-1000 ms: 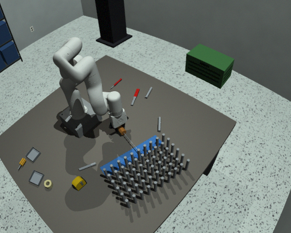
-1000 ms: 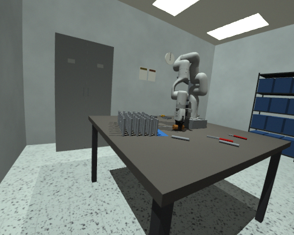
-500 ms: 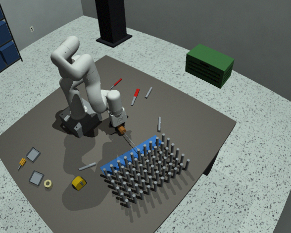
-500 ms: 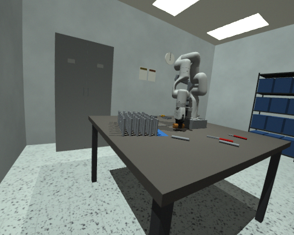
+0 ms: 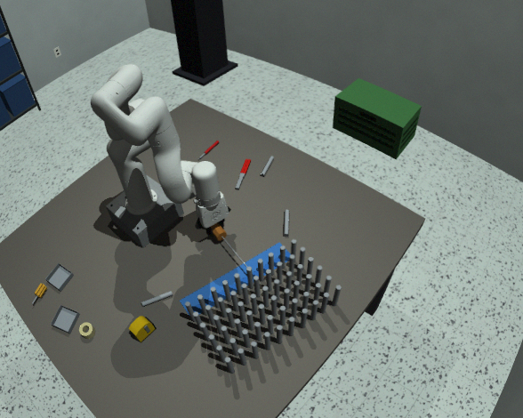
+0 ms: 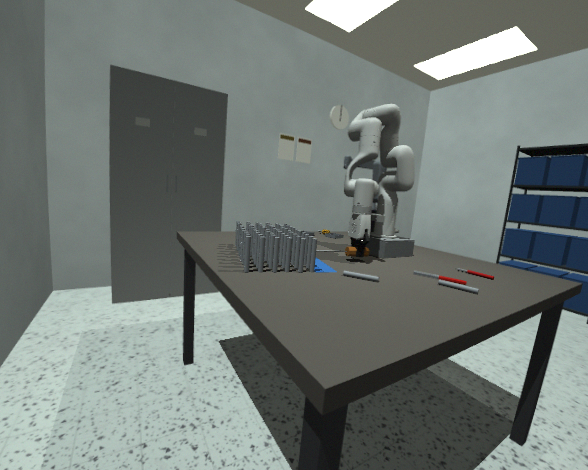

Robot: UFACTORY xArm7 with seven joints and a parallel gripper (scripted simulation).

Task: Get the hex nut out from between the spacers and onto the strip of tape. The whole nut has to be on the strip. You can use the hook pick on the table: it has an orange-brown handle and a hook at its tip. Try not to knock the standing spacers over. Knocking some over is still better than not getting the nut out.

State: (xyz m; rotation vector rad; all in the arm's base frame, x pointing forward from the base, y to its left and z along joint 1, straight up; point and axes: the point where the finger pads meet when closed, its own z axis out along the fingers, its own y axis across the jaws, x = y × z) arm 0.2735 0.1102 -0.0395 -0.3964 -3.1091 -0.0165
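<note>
My gripper (image 5: 216, 231) (image 6: 357, 246) is shut on the orange-brown handle of the hook pick (image 5: 218, 233) (image 6: 354, 250) and holds it low over the table. The pick's thin shaft (image 5: 233, 253) runs from the handle across the blue strip of tape (image 5: 233, 273) (image 6: 325, 266) toward the near rows of grey spacers (image 5: 266, 301) (image 6: 274, 246). The spacers stand upright in a dense grid beside the strip. The hex nut is hidden among the spacers; I cannot see it.
Loose grey rods (image 5: 285, 221) (image 5: 156, 298) (image 5: 266, 165), two red-handled tools (image 5: 242, 173) (image 5: 208, 148), a yellow tape measure (image 5: 141, 327), a tape roll (image 5: 85, 329), two small trays (image 5: 59, 277) (image 5: 65, 318) and a small orange tool (image 5: 39, 291) lie on the table. The robot base (image 5: 140, 220) stands behind.
</note>
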